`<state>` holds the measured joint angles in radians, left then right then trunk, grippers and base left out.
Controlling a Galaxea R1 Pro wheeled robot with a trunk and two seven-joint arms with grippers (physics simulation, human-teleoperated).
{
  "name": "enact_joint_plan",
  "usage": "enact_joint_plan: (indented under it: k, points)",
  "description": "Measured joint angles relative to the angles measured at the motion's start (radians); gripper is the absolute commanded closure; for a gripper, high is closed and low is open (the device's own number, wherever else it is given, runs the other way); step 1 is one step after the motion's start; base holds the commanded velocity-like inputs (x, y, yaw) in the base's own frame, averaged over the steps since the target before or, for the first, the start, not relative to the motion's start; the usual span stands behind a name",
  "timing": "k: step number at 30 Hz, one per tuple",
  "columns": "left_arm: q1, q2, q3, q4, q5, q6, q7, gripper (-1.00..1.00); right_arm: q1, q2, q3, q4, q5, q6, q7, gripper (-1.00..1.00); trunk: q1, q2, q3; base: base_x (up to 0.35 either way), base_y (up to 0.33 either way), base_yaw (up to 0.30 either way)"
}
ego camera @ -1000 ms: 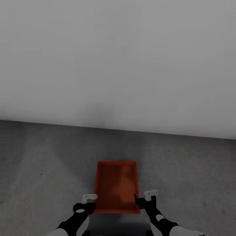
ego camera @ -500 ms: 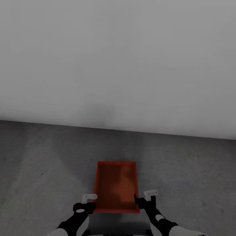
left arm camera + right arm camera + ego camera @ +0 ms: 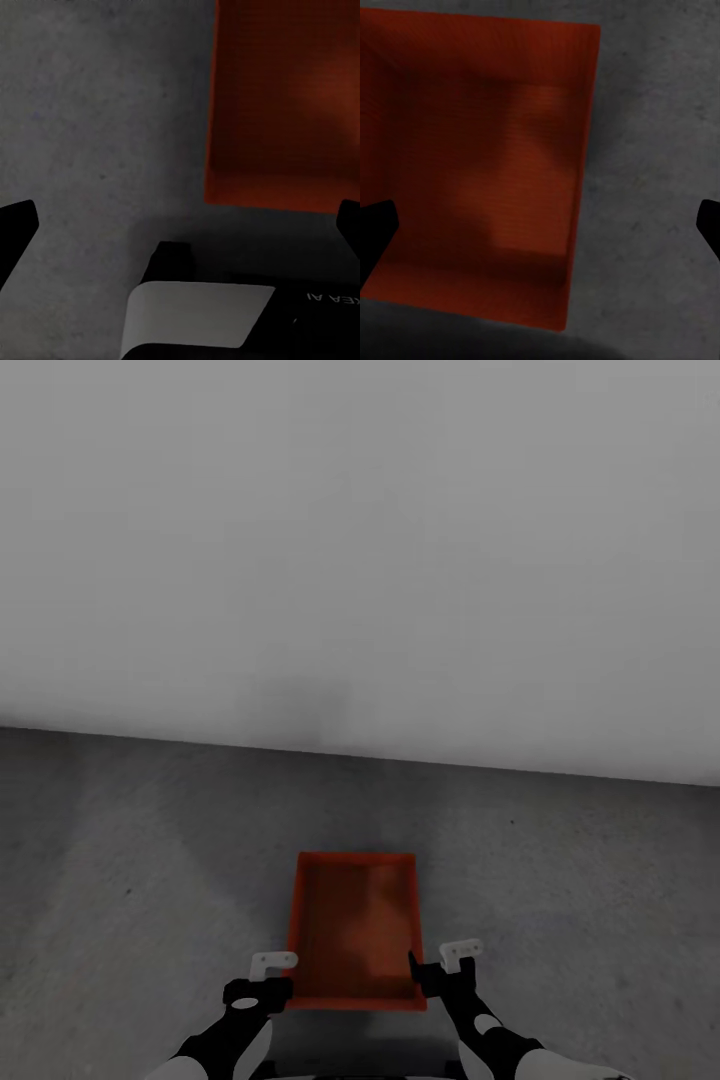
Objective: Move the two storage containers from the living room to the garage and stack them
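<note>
One orange-red open-top storage container [image 3: 355, 930] sits on the dark grey concrete floor [image 3: 150, 880] just in front of me, its long side pointing at the wall. My left gripper [image 3: 268, 985] hangs open beside its near left corner, and my right gripper [image 3: 432, 972] hangs open at its near right corner. In the left wrist view the container [image 3: 285, 105] lies to one side of the open left gripper [image 3: 180, 229], whose fingertips [image 3: 15, 225] stand wide apart. Seen from the right wrist, the open right gripper [image 3: 540, 229] straddles the container's side wall [image 3: 581, 172] over its empty inside.
A plain grey-white wall [image 3: 360, 560] rises about a container's length beyond the box. Bare concrete stretches to both sides. Part of my own white and black base [image 3: 199, 319] shows close to the container's near end.
</note>
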<state>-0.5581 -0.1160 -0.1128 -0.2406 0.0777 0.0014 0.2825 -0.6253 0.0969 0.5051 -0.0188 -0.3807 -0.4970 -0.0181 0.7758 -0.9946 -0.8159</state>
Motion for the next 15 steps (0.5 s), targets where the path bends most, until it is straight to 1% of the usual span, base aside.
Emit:
enact_joint_plan:
  k: [3, 6, 15]
  points:
    - [0.000, 0.000, 0.000, 0.000, 0.000, 0.000, 0.000, -1.00, 0.000, 0.001, -0.001, 0.000, 0.000, 0.000, 0.000, -1.00, 0.000, 0.000, 0.000, -0.076, 0.000, 0.000]
    - [0.000, -0.001, 0.000, 0.000, 0.000, 0.000, 0.001, -1.00, 0.000, 0.002, -0.001, 0.000, 0.000, 0.000, 0.000, -1.00, 0.000, 0.000, 0.000, -0.213, 0.000, 0.000]
    - [0.000, 0.000, 0.001, 0.002, 0.000, 0.001, 0.002, -1.00, 0.000, 0.002, -0.001, 0.001, 0.001, 0.000, 0.000, -1.00, 0.001, 0.000, 0.000, -0.321, 0.026, 0.000]
